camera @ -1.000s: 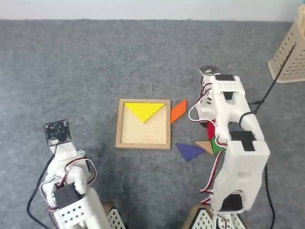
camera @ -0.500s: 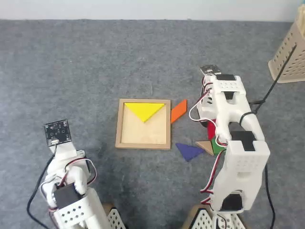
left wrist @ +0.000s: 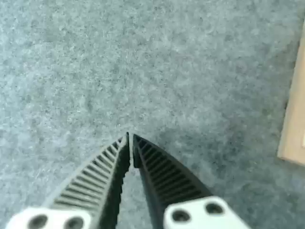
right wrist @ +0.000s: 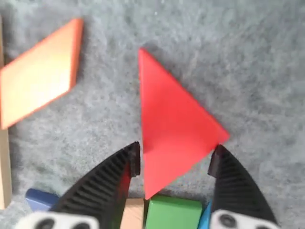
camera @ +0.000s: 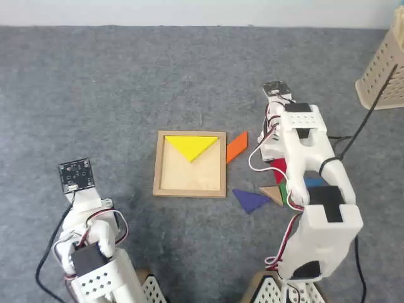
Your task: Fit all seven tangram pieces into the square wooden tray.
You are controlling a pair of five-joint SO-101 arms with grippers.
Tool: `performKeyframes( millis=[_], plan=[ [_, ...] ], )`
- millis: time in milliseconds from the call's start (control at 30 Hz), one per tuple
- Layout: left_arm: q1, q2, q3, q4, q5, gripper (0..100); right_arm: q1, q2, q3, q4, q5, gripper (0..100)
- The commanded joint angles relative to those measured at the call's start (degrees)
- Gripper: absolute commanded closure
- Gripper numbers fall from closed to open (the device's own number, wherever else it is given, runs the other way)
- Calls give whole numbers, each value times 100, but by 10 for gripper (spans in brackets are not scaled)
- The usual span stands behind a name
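Observation:
The square wooden tray (camera: 158,170) lies mid-table with the yellow triangle (camera: 190,146) in its far half. An orange parallelogram (camera: 237,146) rests just right of the tray, and a purple triangle (camera: 251,200) lies nearer the front. Under the right arm sit the red triangle (right wrist: 171,124), a tan piece (camera: 272,192), a green piece (right wrist: 172,214) and a blue piece (camera: 314,182). My right gripper (right wrist: 175,160) hangs open over the red triangle, one finger on either side of it. At the front left, my left gripper (left wrist: 130,139) is shut above bare carpet, with a tray edge (left wrist: 294,119) beside it.
Grey carpet covers the whole table. A perforated wooden stand (camera: 386,66) stands at the far right edge, and a black cable (camera: 366,110) runs from it toward the right arm. Open carpet lies left of and behind the tray.
The right arm has shifted slightly toward the front and to the right, uncovering more of the red and blue pieces. The left arm has kept still.

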Motion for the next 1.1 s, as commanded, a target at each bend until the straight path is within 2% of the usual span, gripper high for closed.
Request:
performKeyframes(
  millis=[0, 267, 633, 900, 1067],
  plan=[
    [9, -18, -48, 18, 53, 987, -57, -426, -18, -84, -9, 771],
    [9, -18, -48, 18, 53, 987, -48, -409, -255, -84, 9, 654],
    [9, -18, -48, 18, 53, 987, -4, 866, -1064, -13, 325, 654],
    [9, -18, -48, 18, 53, 987, -40, 1015, -1090, 92, 325, 656],
    [9, -18, -48, 18, 53, 987, -31, 1024, -1073, 84, 325, 722]
  ],
)
